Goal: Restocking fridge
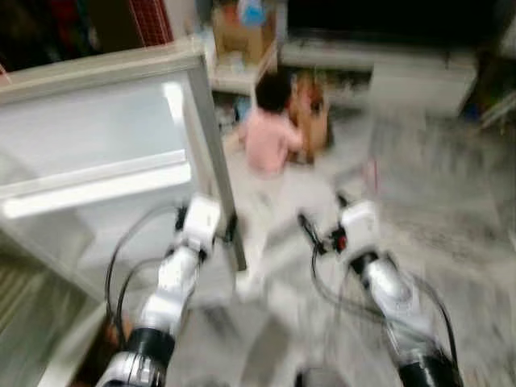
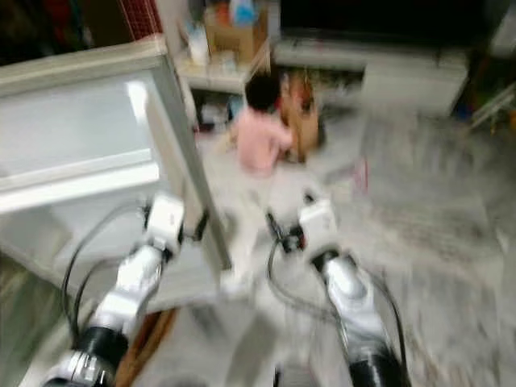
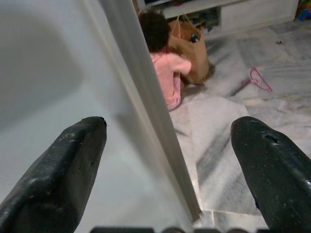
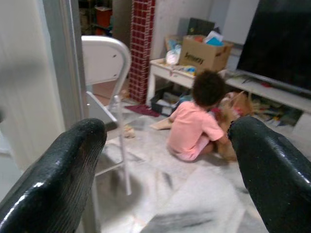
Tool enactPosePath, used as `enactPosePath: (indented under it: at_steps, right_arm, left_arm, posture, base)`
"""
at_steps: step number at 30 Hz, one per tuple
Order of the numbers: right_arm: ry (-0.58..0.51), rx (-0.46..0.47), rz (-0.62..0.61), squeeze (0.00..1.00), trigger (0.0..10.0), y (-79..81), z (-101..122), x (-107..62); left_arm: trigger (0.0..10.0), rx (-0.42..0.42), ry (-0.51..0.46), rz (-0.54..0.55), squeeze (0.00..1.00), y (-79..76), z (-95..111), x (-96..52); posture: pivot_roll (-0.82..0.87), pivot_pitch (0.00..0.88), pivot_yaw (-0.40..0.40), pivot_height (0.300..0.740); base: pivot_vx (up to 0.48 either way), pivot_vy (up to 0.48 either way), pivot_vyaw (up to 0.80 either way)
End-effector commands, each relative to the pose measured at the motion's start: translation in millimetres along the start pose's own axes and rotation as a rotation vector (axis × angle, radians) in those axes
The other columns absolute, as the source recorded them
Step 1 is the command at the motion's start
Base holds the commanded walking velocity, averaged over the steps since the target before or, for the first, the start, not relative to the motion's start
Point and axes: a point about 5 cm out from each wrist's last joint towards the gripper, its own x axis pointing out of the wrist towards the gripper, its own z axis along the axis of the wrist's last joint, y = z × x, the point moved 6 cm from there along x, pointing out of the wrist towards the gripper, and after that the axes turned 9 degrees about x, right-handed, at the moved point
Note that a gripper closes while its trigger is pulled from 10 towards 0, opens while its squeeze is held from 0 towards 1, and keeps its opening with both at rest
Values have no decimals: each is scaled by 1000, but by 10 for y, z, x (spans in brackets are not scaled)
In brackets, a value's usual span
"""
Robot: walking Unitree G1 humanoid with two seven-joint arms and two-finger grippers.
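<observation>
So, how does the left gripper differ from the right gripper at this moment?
The left gripper is at the edge of the white fridge door, which runs between its fingers; the right gripper is over the bare marble floor, away from the door. The left wrist view looks along the door; the right looks toward a seated person. Both are open and hold nothing.

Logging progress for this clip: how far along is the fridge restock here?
Done: the fridge door stands open. In hand: nothing; the left gripper is open astride the door's edge, the right gripper is open and empty over the floor. Left: seemingly all the restocking. A person sits by a paper bag ahead, so proceed carefully.
</observation>
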Motion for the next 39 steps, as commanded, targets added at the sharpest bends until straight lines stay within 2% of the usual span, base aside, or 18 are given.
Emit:
enactPosePath:
  at_steps: [1, 2, 6, 12, 16, 23, 28, 33, 39]
  right_arm:
    - [-28, -1, 26, 0, 10000, 118, 51, 40]
    - [-36, -2, 19, 0, 10000, 116, 64, 44]
    - [-49, -6, 12, 0, 10000, 134, 89, 64]
    - [-51, -17, -2, 0, 10000, 126, 87, 63]
    - [-33, -16, -33, 0, 10000, 85, 50, 51]
    - [-34, -16, -45, 0, 10000, 66, 48, 36]
    - [-31, -24, -39, 0, 10000, 100, 67, 20]
    - [-26, -23, -42, 0, 10000, 104, 61, 7]
    - [-22, -14, -57, 0, 10000, 82, 48, 7]
  left_arm:
    - [10000, 3, 2, 42, 0, 147, -32, -73]
    - [10000, -12, -10, 57, 0, 178, -37, -140]
    - [10000, -15, -39, 84, 0, 216, -15, -261]
    - [10000, 31, -58, 70, 0, 189, 24, -338]
    - [10000, 33, -61, 55, 0, 170, 31, -343]
    - [10000, 28, -74, 56, 0, 188, 103, -313]
    - [10000, 25, -83, 53, 0, 183, 150, -351]
    - [10000, 15, -74, 54, 0, 176, 121, -382]
    - [10000, 2, -76, 28, 0, 117, 136, -353]
  posture:
    - [-68, 0, 55, 740]
    - [-63, 0, 53, 740]
    - [-54, 0, 47, 740]
    - [-54, 0, 47, 740]
    - [-54, 0, 47, 740]
    - [-58, 0, 55, 740]
    - [-58, 0, 60, 740]
    - [-68, 0, 59, 740]
    - [-71, 0, 65, 740]
  base:
    - [0, 0, 0]
    - [0, 0, 0]
    - [0, 0, 0]
    - [0, 0, 0]
    - [0, 0, -228]
    - [0, -69, -793]
    - [0, -253, -800]
    - [0, -103, -800]
    - [0, 0, -800]
